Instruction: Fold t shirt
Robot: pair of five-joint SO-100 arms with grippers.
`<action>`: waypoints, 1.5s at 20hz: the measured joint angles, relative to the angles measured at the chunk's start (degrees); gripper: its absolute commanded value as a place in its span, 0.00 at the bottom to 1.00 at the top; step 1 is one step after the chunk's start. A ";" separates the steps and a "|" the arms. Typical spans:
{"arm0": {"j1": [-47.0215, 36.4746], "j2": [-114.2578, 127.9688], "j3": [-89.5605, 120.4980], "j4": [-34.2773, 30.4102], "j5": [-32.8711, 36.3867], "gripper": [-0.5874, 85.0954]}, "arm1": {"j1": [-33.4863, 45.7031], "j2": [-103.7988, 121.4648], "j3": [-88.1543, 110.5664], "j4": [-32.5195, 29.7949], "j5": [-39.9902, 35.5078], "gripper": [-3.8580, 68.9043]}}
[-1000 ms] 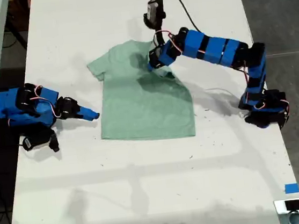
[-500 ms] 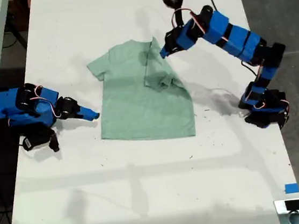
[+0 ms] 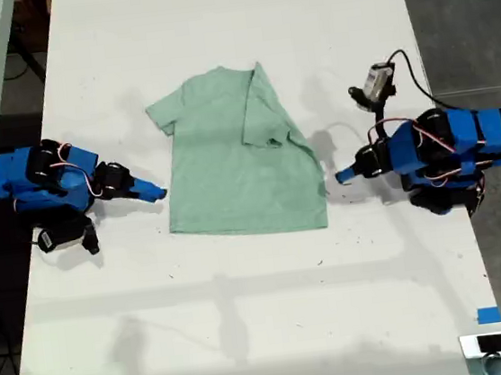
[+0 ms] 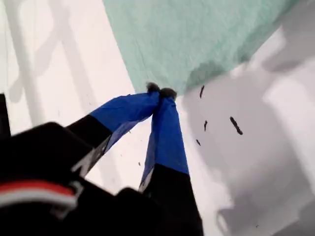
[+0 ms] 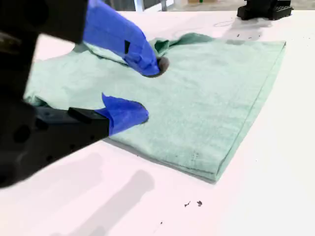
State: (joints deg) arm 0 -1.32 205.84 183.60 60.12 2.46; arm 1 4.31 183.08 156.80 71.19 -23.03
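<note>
My first gripper (image 3: 341, 175) withdrawn off t shirt (image 3: 231, 176), jaws closed empty, my second gripper (image 3: 158, 194) unmoved, parted empty

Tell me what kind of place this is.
Probably a robotics lab or test bench: a bare white table with two small blue robot arms, blue tape marks, and a t-shirt laid out.

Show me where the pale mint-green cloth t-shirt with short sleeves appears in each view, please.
Exterior view: the t shirt lies flat mid-table, between the two arms.
First wrist view: the t shirt fills the area just beyond the jaw tips.
Second wrist view: the t shirt spreads behind the jaws.
Shared landmark: the white table.
</note>
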 measured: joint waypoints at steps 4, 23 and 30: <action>0.00 0.00 0.00 0.00 0.00 0.14 | -0.53 16.00 17.75 0.00 3.34 0.05; 0.00 0.26 0.00 0.00 0.00 0.14 | 0.18 17.05 18.19 2.72 9.49 0.05; 0.00 0.26 0.00 0.00 0.00 0.14 | 0.44 17.05 18.19 2.72 9.76 0.05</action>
State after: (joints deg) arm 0 -1.32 206.10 183.60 60.12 2.46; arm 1 4.75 200.13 174.99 73.92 -13.27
